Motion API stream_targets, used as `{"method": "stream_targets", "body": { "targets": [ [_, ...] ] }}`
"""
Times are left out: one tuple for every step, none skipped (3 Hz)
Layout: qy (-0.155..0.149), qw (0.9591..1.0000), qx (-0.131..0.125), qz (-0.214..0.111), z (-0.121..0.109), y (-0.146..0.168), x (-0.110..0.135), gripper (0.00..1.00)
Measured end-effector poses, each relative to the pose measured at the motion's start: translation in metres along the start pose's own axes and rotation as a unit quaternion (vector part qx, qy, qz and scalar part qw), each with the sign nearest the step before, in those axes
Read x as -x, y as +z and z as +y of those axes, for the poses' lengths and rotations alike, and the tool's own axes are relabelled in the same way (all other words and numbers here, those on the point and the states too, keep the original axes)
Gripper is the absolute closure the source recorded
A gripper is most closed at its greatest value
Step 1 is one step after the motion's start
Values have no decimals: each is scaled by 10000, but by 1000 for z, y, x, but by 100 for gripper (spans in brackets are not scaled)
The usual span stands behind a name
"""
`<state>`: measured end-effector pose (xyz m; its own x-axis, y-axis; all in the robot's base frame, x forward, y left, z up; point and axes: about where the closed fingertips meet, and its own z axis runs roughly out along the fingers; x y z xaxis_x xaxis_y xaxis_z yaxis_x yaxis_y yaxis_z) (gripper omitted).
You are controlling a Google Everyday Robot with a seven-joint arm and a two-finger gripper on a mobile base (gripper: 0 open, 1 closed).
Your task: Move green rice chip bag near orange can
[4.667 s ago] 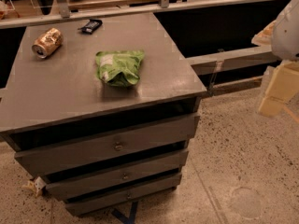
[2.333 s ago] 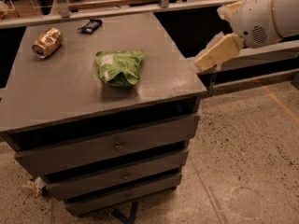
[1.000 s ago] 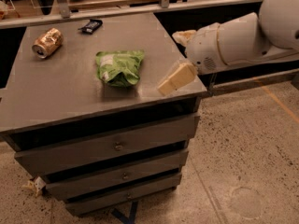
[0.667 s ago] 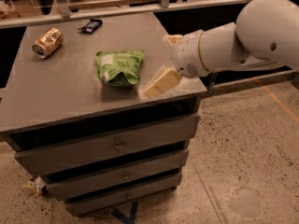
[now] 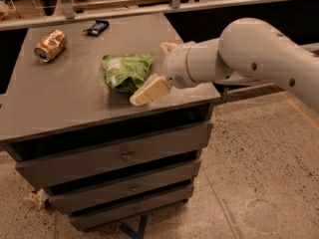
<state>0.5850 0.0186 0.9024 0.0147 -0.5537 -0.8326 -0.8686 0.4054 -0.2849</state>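
As the gripper (image 5: 149,74) is held, fingers spread, beside the green rice chip bag (image 5: 123,69), the orange can (image 5: 50,45) is pictured well apart beyond the bag's opposite side.

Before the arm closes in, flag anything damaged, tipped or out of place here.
The orange can lies dented on its side at the far left of the cabinet top. The green rice chip bag is crumpled, with the gripper at its right edge, jaws open. A crumpled scrap lies on the floor below.

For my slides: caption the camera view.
Robot hand beside the green rice chip bag on the grey cabinet; orange can lies at its back-left corner.
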Motion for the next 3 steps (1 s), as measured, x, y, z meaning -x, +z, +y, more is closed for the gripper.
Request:
{"method": "stream_targets", "body": {
  "targets": [
    [91,9999,-76,-81,0,24,0,0],
    [150,9998,-102,-112,1,40,-2,0],
    [170,9997,-78,-138,4,52,-4,18]
  ]
}}
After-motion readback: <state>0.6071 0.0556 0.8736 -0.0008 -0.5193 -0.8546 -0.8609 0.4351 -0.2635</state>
